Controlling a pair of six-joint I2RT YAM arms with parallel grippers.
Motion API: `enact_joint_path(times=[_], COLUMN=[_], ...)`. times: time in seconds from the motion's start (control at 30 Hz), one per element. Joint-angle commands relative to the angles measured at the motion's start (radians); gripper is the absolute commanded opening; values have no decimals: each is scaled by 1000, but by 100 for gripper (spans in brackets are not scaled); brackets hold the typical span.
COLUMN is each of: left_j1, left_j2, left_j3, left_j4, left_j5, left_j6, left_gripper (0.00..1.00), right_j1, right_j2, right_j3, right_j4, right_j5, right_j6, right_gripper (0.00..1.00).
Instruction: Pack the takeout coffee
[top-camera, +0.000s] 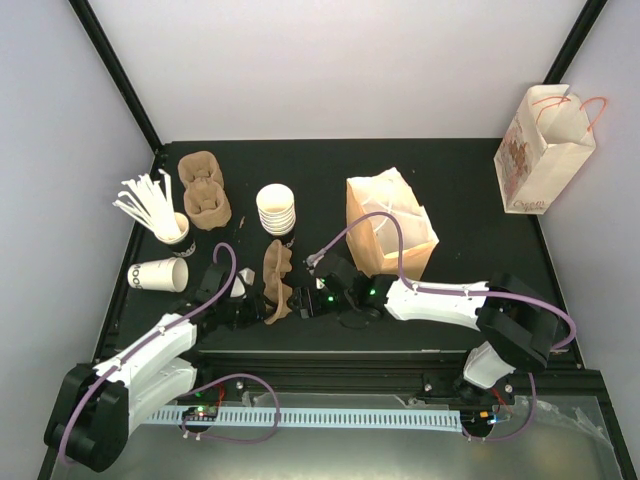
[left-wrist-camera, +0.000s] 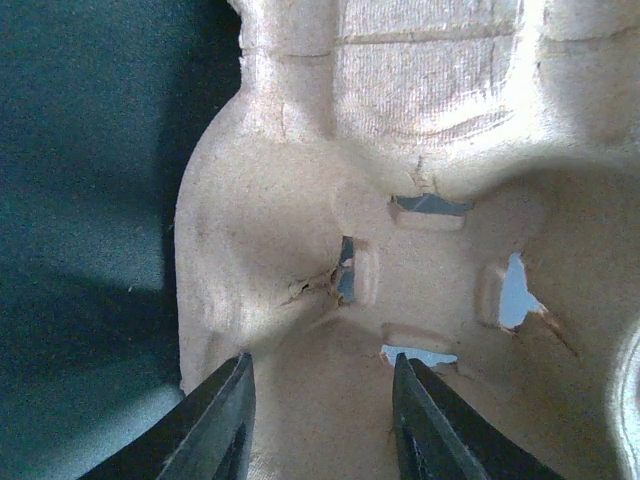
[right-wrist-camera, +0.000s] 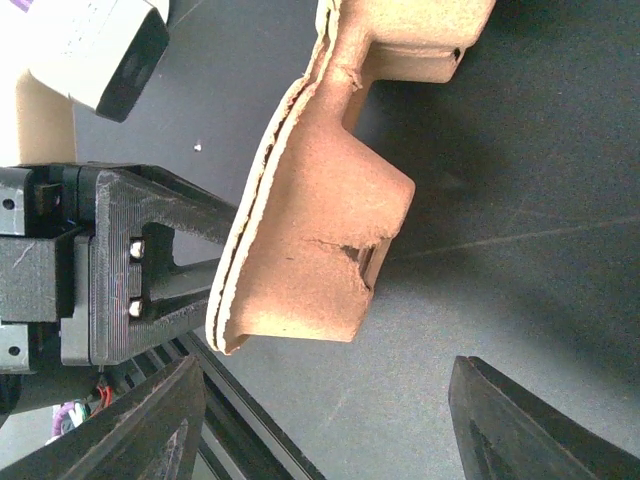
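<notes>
— What's the biggest thing on the black desk (top-camera: 470, 180) from where you stand?

— The brown paper bag (top-camera: 390, 225), standing open about the middle. Off to its right and farther back, well apart, there's a printed white bag (top-camera: 545, 150) with red handles.

— And the arms?

— Both reach in just left of the brown bag. The left claw (left-wrist-camera: 320, 372) is partly closed against a pulp carrier (top-camera: 276, 280) and holds it up on edge. Its fingers (left-wrist-camera: 215, 430) both sit on one side of the moulded pulp. The right claw (right-wrist-camera: 325, 365) faces that carrier from the bag's side, jaws wide apart with nothing between them.

— Any more carriers?

— Yes, spare carriers (top-camera: 205, 190) lie well left of the bag, toward the back.

— Where are the coffee cups, then?

— All out on the desk, left of the bag. A stack of white cups (top-camera: 276, 205) stands near it, a dark band at the base. Much farther left there's a cup on its side (top-camera: 160, 275) with dark print showing. Out that way too, a little farther back, is an upright cup (top-camera: 176, 228) stuffed with white sticks (top-camera: 145, 200).
</notes>
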Motion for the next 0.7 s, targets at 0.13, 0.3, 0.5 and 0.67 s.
enact_joint_path(times=[0.13,0.3,0.5,0.67], left_j1=[12,16,19,23], left_j2=[-3,-3,-4,-6], left_j3=[-2,-2,-2,-2], left_j4=[21,19,17,15], left_j5=[21,21,21,26], left_j6=[-1,4,7,8], left_gripper=[40,39,38,38], right_j1=[-32,-36,-36,-36], right_j2=[-42,-18,41,81], right_j3=[-22,-24,2,43], right_j4=[11,30,96,94], right_j5=[42,7,-77,-89], right_j6=[56,63,63,60], right_gripper=[69,67,68,66])
